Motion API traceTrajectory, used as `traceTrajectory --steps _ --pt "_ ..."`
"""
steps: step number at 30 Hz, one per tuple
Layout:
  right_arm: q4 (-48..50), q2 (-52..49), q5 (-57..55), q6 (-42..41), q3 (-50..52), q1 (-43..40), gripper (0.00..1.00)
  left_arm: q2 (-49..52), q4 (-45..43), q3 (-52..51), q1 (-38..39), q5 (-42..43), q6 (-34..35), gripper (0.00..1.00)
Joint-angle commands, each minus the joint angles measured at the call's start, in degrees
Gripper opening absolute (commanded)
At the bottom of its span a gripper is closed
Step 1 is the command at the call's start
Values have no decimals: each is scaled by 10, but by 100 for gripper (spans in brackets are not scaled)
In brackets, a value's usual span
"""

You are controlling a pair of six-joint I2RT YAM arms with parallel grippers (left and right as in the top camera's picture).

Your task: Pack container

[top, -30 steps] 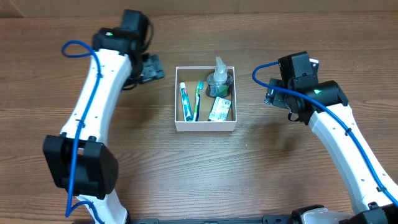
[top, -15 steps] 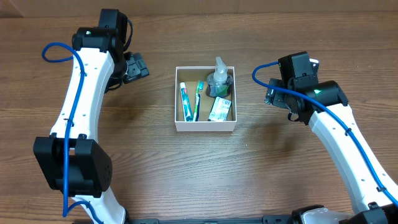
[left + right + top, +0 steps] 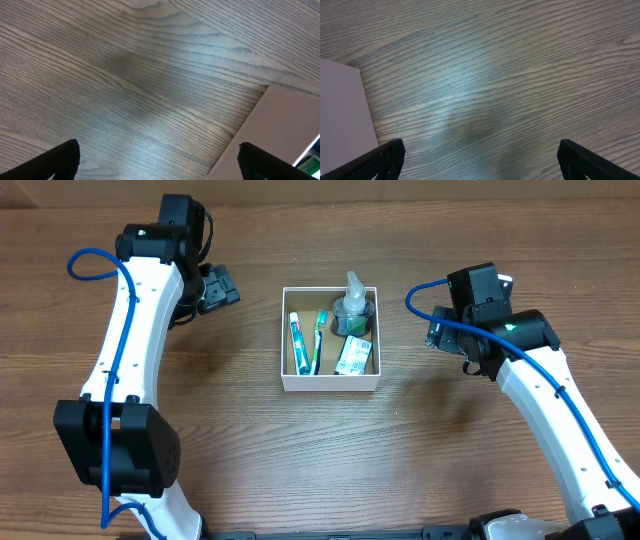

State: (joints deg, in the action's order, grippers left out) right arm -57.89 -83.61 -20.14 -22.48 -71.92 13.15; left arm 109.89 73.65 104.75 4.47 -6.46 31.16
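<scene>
The container (image 3: 330, 383), a small square white box with a brown inside, stands mid-table. In it lie a toothpaste tube (image 3: 296, 343), a green toothbrush (image 3: 319, 338), a clear pump bottle (image 3: 352, 305) and a green-and-white packet (image 3: 352, 357). My left gripper (image 3: 220, 287) hangs open to the container's left, apart from it, with only bare wood between its fingers (image 3: 62, 161). The box's white wall (image 3: 282, 125) shows at the right of the left wrist view. My right gripper (image 3: 438, 332) is open to the container's right, nothing in it. A corner of the box's white wall (image 3: 342, 107) shows at the left of the right wrist view.
Brown wood-grain table (image 3: 330, 460) lies all around the container. Blue cables loop off both white arms (image 3: 130, 380).
The left arm swung left and slightly back, away from the container, then stopped. The right arm has stayed still. Both grippers stayed open.
</scene>
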Motion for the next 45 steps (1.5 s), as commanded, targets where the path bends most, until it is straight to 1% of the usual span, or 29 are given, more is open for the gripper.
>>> traceTrajectory --steps 1,8,12,18,21,27,32,37,41,43,45 --pt "3 10 -8 -3 -12 -2 100 -16 -2 13 0 0 -7 100" --pt "3 10 -8 -3 -12 -2 100 -16 -2 13 0 0 -7 100" --pt "3 36 -8 -3 -12 8 100 -16 -2 13 0 0 -7 100" --pt "3 177 -8 -3 -12 73 100 -16 -2 13 0 0 -7 100" --pt "3 278 -8 -3 -12 104 100 -16 -2 13 0 0 -7 100" --pt "3 459 -11 1 -12 108 100 -16 -2 13 0 0 -7 100" --pt "3 588 -16 1 -12 84 100 -16 -2 13 0 0 -7 100" --pt "7 676 -13 4 -2 40 100 -16 -2 13 0 0 -7 100" --pt "13 720 -17 42 38 -10 100 -16 -2 13 0 0 -7 100" --pt "41 739 -15 49 78 -30 100 -16 -2 13 0 0 -7 100" --pt "93 757 -2 49 129 -42 100 -16 -2 13 0 0 -7 100"
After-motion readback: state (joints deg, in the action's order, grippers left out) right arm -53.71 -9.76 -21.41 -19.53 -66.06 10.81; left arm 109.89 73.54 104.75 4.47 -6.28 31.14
